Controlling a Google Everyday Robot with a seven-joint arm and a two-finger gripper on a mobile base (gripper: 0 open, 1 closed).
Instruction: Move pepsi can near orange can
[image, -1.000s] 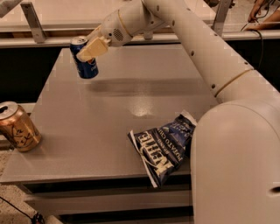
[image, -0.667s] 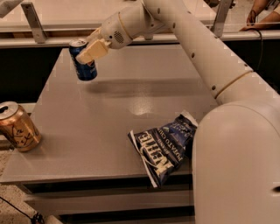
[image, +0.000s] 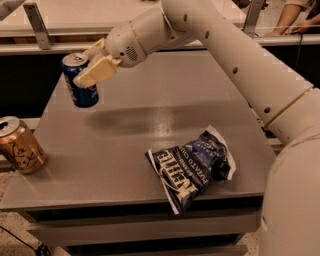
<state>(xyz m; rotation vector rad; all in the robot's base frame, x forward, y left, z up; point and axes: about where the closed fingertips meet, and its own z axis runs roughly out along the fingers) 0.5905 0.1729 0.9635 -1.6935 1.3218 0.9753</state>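
claw (image: 89, 68): clamped across pepsi can (image: 84, 96) mid-body | can: tilted, well apart from orange can (image: 20, 147) | handling: likely light, slick, thin-walled; mid-body hold suits

- the pepsi can (image: 84, 96) is seen as glossy blue painted metal with a bare silver top.
- the gripper (image: 85, 67), closed around that can above the table's far left edge, is faced with matt beige pads.
- the orange can (image: 20, 147) is shown as shiny gold-orange metal.
- the chip bag (image: 192, 167) is made of crinkled, glossy film.
- the table (image: 150, 105) is finished in smooth grey with a faint sheen.
- the arm (image: 240, 60) is cased in smooth off-white plastic.
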